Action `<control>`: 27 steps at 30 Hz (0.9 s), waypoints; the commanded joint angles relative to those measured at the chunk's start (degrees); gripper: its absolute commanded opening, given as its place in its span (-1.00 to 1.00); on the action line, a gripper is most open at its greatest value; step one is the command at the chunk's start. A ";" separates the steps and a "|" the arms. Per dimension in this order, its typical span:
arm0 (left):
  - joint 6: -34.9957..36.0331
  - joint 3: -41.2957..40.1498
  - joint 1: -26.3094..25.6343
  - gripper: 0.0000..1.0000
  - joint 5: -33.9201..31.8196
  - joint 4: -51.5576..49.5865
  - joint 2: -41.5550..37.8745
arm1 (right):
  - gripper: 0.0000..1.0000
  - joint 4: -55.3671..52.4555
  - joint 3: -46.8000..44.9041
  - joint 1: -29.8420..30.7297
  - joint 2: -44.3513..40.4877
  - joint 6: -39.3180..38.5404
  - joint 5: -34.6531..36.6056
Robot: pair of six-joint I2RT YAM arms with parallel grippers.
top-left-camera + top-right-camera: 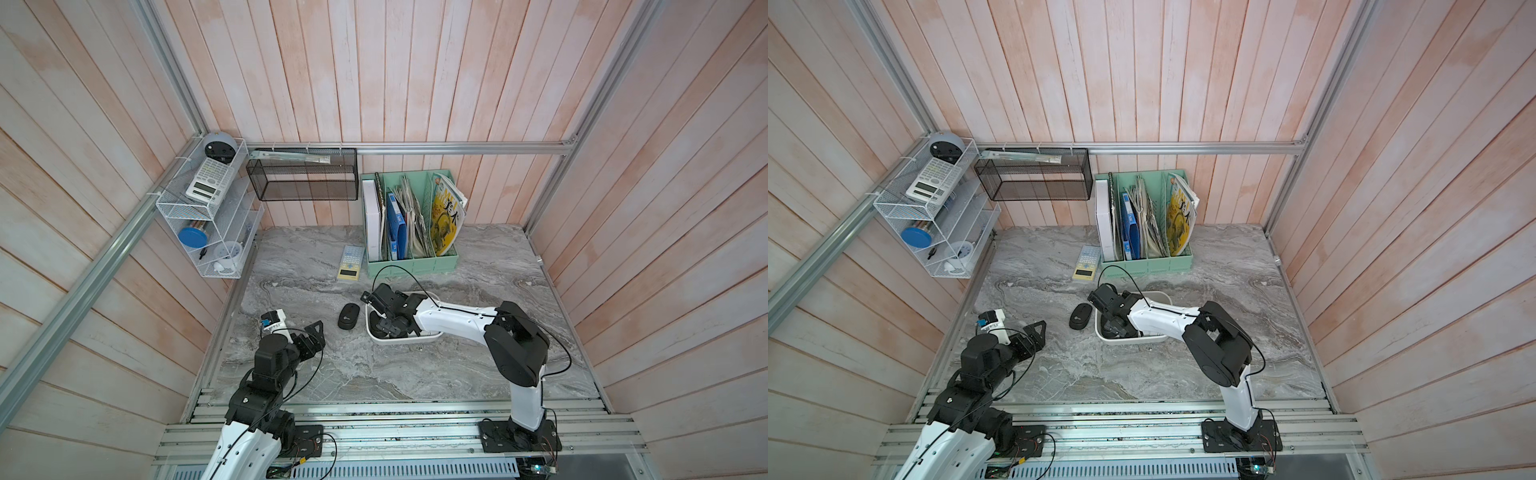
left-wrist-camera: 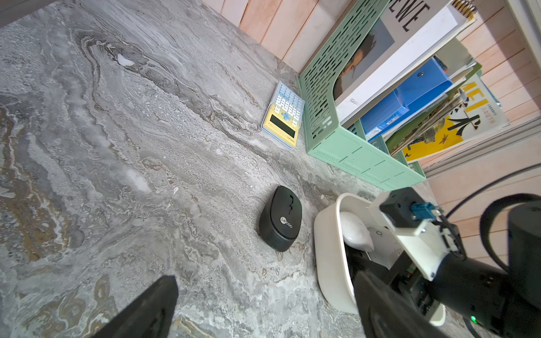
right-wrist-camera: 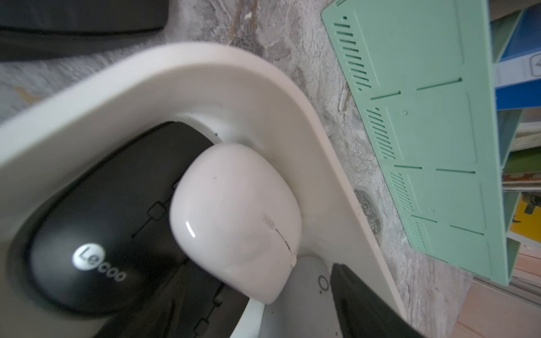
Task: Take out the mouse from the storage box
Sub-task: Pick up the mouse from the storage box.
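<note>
The white storage box (image 1: 405, 340) (image 1: 1133, 340) lies mid-table. My right gripper (image 1: 384, 326) (image 3: 263, 316) reaches down into it and is open. Both of its fingers (image 3: 366, 301) show, the right one near the box wall. In the right wrist view the box (image 3: 205, 67) holds a white mouse (image 3: 234, 216) leaning on a black Lecoo mouse (image 3: 111, 234), with a pale grey mouse (image 3: 307, 289) beside the right finger. Another black mouse (image 1: 348, 316) (image 2: 280, 218) lies on the table just left of the box. My left gripper (image 1: 313, 332) (image 2: 263, 310) hovers open over bare table, front left.
A mint green file organiser (image 1: 411, 257) full of books stands behind the box, with a yellow calculator (image 1: 351, 262) at its left. A black mesh basket (image 1: 303, 174) and a white wire shelf (image 1: 203, 208) hang on the back-left walls.
</note>
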 commanded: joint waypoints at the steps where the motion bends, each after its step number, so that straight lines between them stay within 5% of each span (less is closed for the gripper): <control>1: 0.75 -0.77 -0.15 1.00 -0.10 1.09 -0.39 | 0.62 -1.47 1.67 0.13 1.70 -1.06 3.71; 27: 0.81 -0.85 -0.19 1.00 -0.28 1.00 -0.35 | -0.04 2.09 4.08 -0.47 6.61 -2.62 6.33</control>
